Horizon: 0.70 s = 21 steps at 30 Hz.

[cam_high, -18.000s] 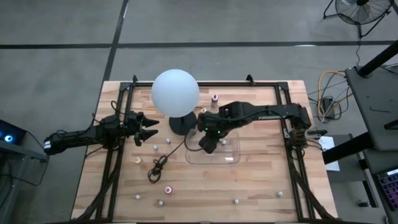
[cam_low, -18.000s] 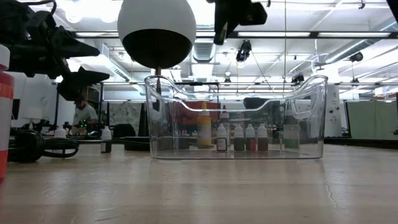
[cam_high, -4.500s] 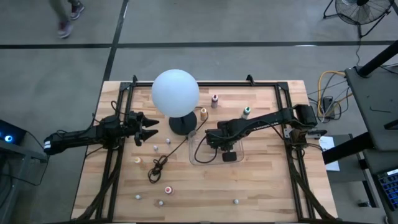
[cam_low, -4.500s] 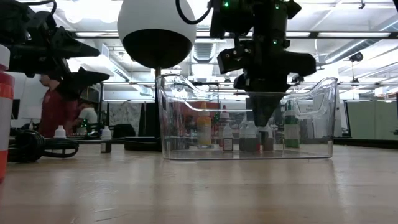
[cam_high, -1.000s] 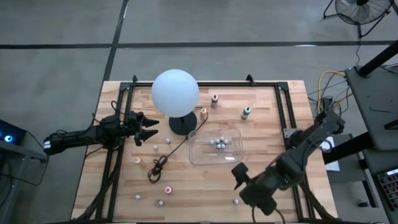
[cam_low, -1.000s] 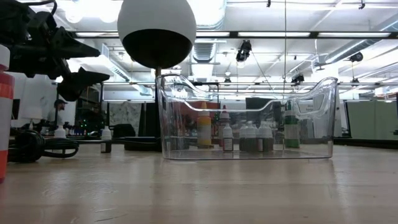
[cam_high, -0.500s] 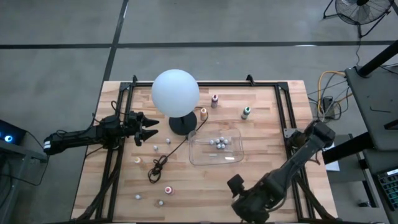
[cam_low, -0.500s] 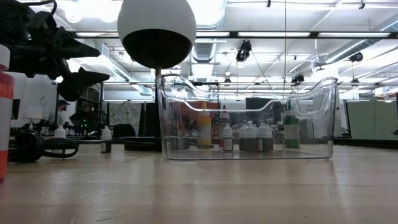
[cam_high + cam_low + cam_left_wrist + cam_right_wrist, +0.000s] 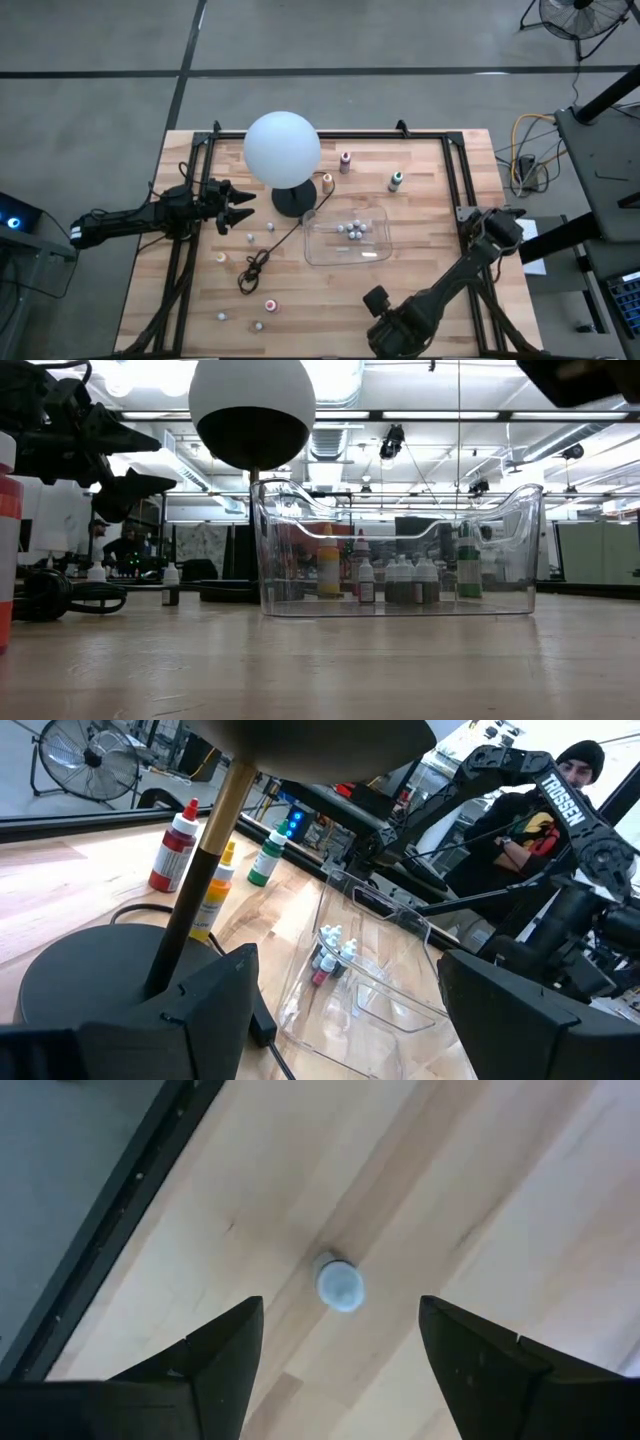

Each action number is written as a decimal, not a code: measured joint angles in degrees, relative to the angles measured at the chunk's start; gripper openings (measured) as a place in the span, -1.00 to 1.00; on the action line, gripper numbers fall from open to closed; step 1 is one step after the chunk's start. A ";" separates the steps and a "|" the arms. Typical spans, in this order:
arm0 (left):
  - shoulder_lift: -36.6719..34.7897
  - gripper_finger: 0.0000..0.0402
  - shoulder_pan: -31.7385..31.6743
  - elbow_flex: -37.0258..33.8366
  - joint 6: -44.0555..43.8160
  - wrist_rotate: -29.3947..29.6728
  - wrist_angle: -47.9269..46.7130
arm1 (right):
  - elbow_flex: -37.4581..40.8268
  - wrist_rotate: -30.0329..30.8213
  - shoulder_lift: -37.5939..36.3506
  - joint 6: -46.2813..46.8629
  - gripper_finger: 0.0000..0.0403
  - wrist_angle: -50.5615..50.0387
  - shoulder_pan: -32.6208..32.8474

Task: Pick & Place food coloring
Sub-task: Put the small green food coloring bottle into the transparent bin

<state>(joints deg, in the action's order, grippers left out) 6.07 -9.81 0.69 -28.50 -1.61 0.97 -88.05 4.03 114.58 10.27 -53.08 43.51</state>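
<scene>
Since a second ago my right arm has swung farther along the table's near edge, and my right pincer (image 9: 385,335) now hangs at the front edge, well clear of the clear tray (image 9: 372,254). Its fingers (image 9: 225,1355) are spread and hold nothing. Looking straight down between them I see one small food coloring bottle (image 9: 340,1288) with a pale cap standing upright on the bare wood, near the dark table frame (image 9: 110,1225); from above I cannot see this bottle, since my arm covers that spot.

Inside the tray a cluster of bottles (image 9: 351,229) stands together toward the back wall, the same group that shows through the tray's wall in the low view (image 9: 405,580). Other bottles are scattered over the table (image 9: 420,210): a pink-capped one (image 9: 345,158) and a green-capped one (image 9: 396,180) behind the tray, a yellow one (image 9: 327,181) just beside the base of the globe lamp (image 9: 282,148), a red-capped one (image 9: 270,304) near the front, and several pale-capped ones left of the lamp's black cable (image 9: 262,258).

My left pincer (image 9: 238,206) waits at the table's left side, beside the lamp base, with its fingers (image 9: 215,990) spread and holding nothing. A person (image 9: 545,805) shows beyond the table in my left wrist view.
</scene>
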 joint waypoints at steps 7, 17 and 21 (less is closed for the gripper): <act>0.00 0.39 0.00 0.00 0.00 0.00 0.00 | 1.61 0.07 1.06 0.28 0.25 3.04 0.09; 0.07 0.39 -0.01 0.00 0.00 0.02 -0.07 | 4.24 0.05 1.21 0.17 0.17 7.04 0.11; 0.07 0.39 -0.01 0.00 0.00 0.02 -0.07 | 4.28 0.05 1.21 0.04 0.13 6.95 0.11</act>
<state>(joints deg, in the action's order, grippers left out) 6.13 -9.81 0.69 -28.49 -1.58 0.91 -83.77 4.08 115.79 10.31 -46.13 43.62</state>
